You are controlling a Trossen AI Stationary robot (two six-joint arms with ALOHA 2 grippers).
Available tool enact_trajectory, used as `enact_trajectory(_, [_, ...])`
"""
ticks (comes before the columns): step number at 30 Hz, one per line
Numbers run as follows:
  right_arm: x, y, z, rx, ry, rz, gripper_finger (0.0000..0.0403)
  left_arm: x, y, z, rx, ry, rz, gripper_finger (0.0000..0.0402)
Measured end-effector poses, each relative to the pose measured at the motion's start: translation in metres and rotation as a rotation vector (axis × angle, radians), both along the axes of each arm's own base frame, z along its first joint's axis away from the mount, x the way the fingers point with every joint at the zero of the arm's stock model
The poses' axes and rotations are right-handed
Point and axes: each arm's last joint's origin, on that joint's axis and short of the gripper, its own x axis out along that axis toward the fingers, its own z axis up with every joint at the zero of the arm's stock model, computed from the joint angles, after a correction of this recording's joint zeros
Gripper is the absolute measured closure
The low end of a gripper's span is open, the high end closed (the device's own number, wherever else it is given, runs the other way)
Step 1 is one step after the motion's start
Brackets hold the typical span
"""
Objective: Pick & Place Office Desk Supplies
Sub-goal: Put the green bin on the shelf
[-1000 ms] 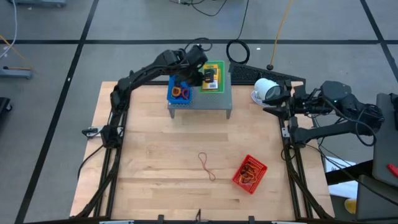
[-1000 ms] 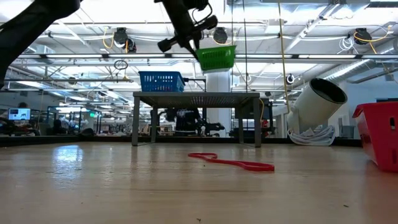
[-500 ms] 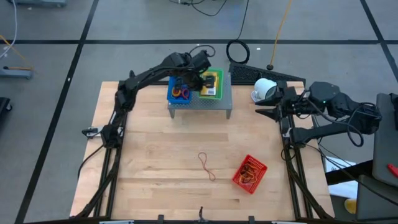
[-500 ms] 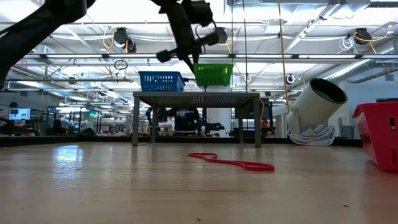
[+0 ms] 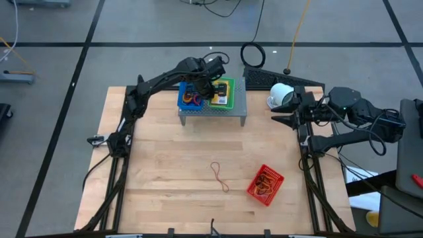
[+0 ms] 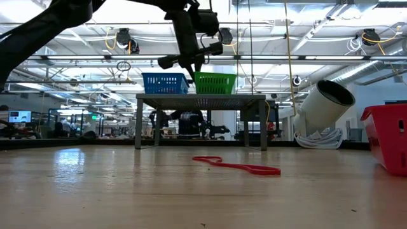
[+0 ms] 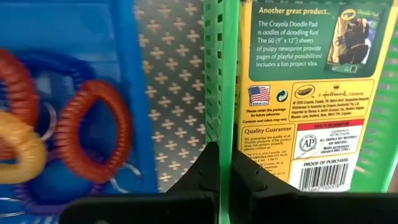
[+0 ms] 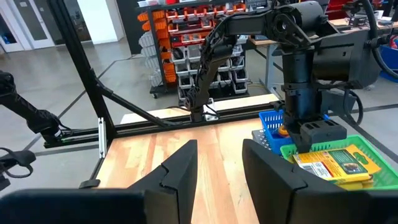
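The green plastic mesh basket (image 6: 214, 83) has come down onto the grey perforated metal shelf (image 5: 234, 108) at table's twelve o'clock, beside the blue basket (image 5: 188, 100). The left gripper (image 7: 224, 177) is pinched on its thin rim. It looks light and stiff-walled, best held by the rim. The right gripper (image 8: 219, 165) waits at three o'clock, fingers apart.

Left gripper (image 5: 210, 84) jaws clamped shut; right gripper (image 8: 217, 163) apparently open, waiting.

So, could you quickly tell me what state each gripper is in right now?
Left gripper: closed on the wall of the green basket, on the grey shelf.
Right gripper: open, holding nothing, at the table's right edge.
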Motion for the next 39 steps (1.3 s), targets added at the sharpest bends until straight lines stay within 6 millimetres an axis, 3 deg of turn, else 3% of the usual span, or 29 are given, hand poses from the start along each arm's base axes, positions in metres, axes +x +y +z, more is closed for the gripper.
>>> enact_trajectory(31, [0.0,0.0,-0.0001,-0.013,0.002,0.003,0.0282,-0.0006,-0.0011,0.0005,0.012,0.009,-0.033,0.0359])
enact_trajectory(39, [0.0,0.0,-0.0001,-0.008,0.002,0.002,0.0282,-0.0006,-0.0012,0.0011,0.016,0.006,-0.043,0.0299])
